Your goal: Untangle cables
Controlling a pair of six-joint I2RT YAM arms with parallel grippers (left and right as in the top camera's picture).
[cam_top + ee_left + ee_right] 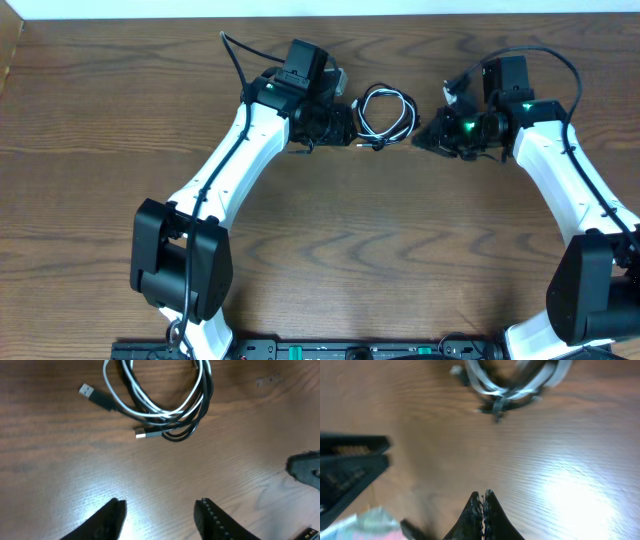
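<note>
A black cable (pixel 405 118) and a white cable (pixel 372 115) lie coiled together in one small loop on the wooden table (pixel 320 230), between my two grippers. In the left wrist view the white cable (pixel 131 406) and black cable (pixel 204 406) overlap, with two plug ends (pixel 89 392) (pixel 143 434) lying loose. My left gripper (pixel 345 122) (pixel 160 510) is open and empty, just left of the coil. My right gripper (pixel 422 138) (pixel 483 496) is shut and empty, just right of it. The coil shows blurred in the right wrist view (pixel 507 395).
The left gripper's fingers (pixel 350 460) show at the left of the right wrist view. The right gripper shows as a dark shape (pixel 306 469) in the left wrist view. Thick black arm cables (pixel 232 55) arch over both arms.
</note>
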